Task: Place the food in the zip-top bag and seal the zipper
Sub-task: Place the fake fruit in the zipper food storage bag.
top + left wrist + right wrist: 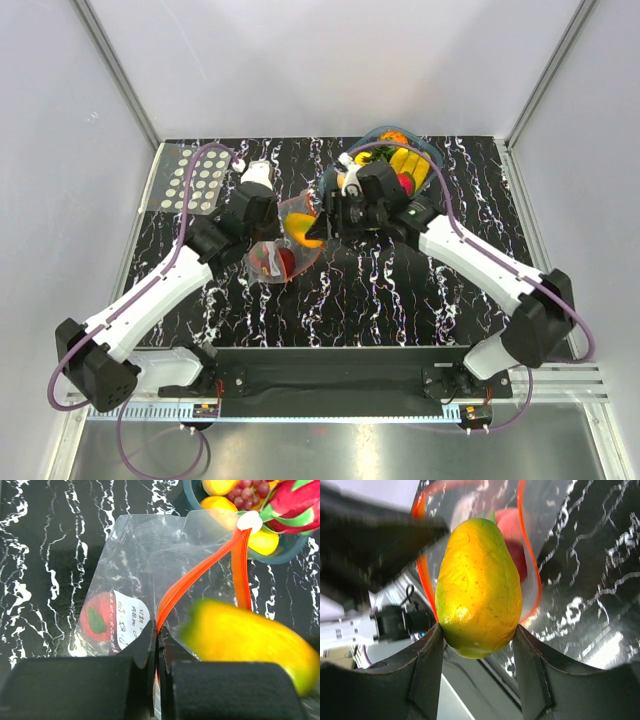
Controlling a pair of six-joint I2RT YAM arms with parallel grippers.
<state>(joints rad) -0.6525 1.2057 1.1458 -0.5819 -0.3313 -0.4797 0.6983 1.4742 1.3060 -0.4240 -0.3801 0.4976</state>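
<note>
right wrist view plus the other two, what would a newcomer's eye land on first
A big yellow-orange toy mango fills the right wrist view, clamped in the right tool just at the mouth of the clear zip-top bag. The left tool pinches the bag's red-orange zipper, holding the mouth open, with a red toy fruit already inside.

The right gripper point(478, 632) clamps a yellow-orange, pear-shaped toy fruit point(479, 587) between its two dark fingers point(427, 672), one pressed to each side of the fruit's broad lower end; behind the fruit the red-orange zipper strip point(527, 555) loops around the gaping mouth of a clear thin plastic bag point(542, 510); a round red toy fruit point(512, 530) lies inside it; a black white-veined tabletop point(600, 555) fills the right side.
</note>
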